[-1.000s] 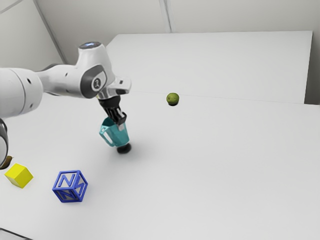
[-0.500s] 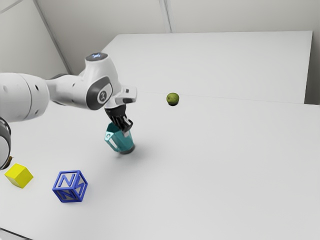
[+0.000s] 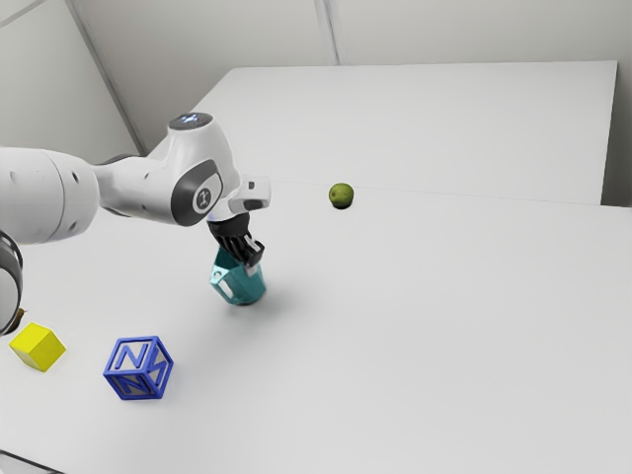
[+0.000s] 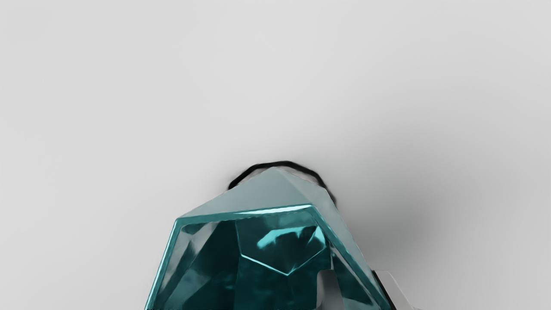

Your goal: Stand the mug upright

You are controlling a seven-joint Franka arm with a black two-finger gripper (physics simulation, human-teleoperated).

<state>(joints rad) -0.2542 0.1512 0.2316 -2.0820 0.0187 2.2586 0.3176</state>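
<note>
You have the teal mug gripped by its wall, mouth up.
Your pincer is clenched on that wall, one finger inside, the other outside. The mug is down at the tabletop; you can't tell whether it leans slightly. Nearer the exterior view's left sit the blue lettered cube and yellow block; the green fruit lies well apart.

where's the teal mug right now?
In the exterior view, the teal mug is left of centre, beyond the blue letter block and to its right. Its wall is held in the pincer, one finger inside, as the wrist view shows.
</note>
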